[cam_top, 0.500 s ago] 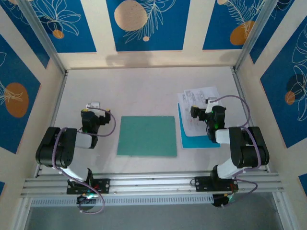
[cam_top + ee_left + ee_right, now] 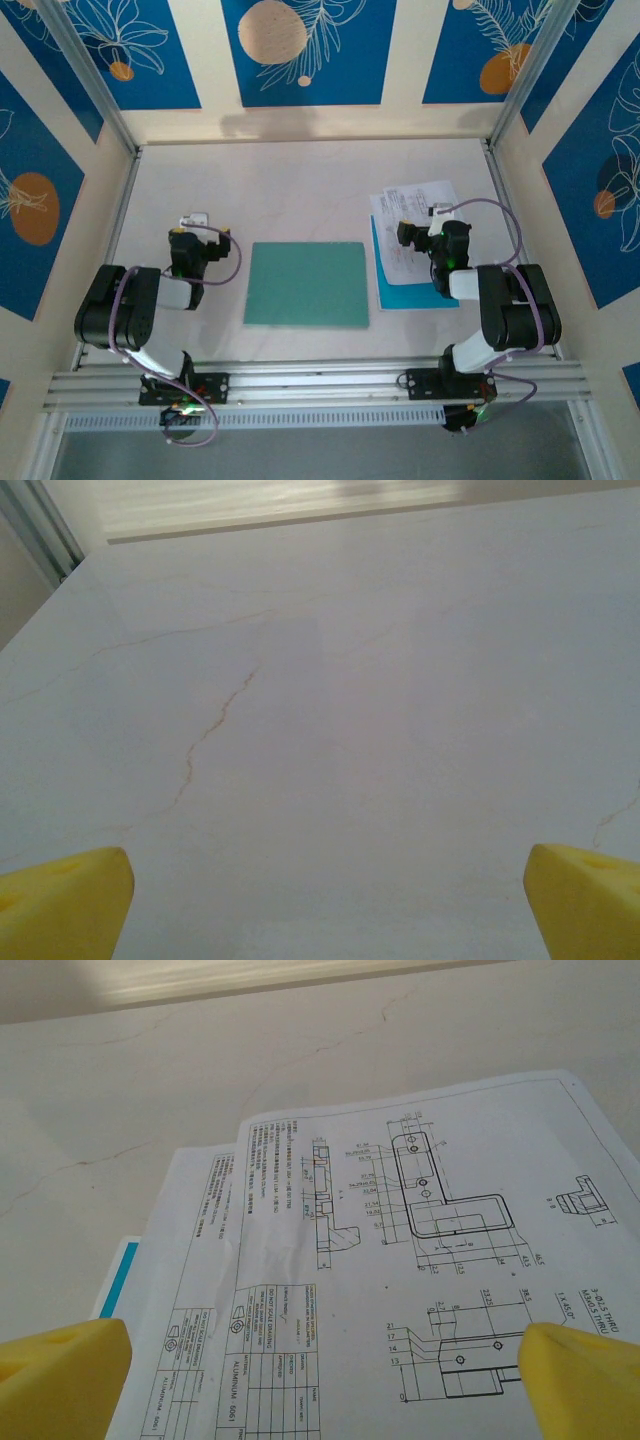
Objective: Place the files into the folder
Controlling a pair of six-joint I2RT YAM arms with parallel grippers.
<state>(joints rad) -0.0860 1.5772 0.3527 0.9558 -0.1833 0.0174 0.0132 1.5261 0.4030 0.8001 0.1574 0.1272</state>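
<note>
Right gripper [image 2: 320,1385], jaws spread, above the thin white printed paper sheets [image 2: 420,1260]; left gripper [image 2: 320,905], jaws spread, over pale veined table [image 2: 320,680], apart from flat teal-green folder [image 2: 307,284]

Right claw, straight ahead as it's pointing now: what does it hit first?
Likely the top white sheet of the files, the one with the part drawing, lying just ahead below the open right claw. Exact contact spot is hard to judge.

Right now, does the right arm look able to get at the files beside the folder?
Probably yes. The right gripper hangs open directly over the files, and nothing lies on top of them. The folder sits apart to the side, out of the way.
</note>
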